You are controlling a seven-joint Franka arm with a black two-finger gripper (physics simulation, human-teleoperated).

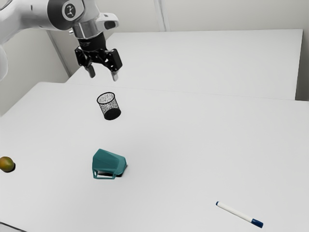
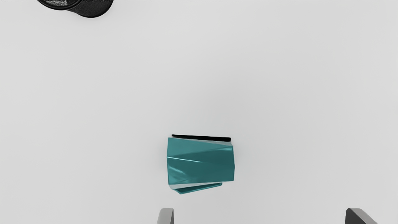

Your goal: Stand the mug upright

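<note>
One teal mug (image 1: 108, 162) on the tabletop (image 1: 178, 145), lying on its side, i.e. not upright. It's well in from the tabletop's far edge, w/ its handle (image 2: 199, 188) low on the side facing away from that edge. Can't tell which end is the mouth.

Fingers (image 1: 115, 75) are spread wide w/ nothing b/w them, so no grip on anything. They hang in the air, pointing down, well above the tabletop. Per wrist view, mug is just past the tips, apart from both, & nearer one than the other; handle side faces the fingers. Arm (image 1: 29, 14) comes in from ext. view's upper left, over the tabletop's far-left corner area as seen there.

Other stuff on the tabletop: black mesh cup (image 1: 112, 114), upright, open top up, b/w the mug & the far edge, apart from the mug. Orange-green fruit (image 1: 7, 164) off toward the tabletop's edge at ext. view's left, well apart from the mug. White marker (image 1: 234, 210) w/ dark blue cap lies flat toward ext. view's right, farther from the far edge than the mug, set at a slant to that edge, touching nothing else.
</note>
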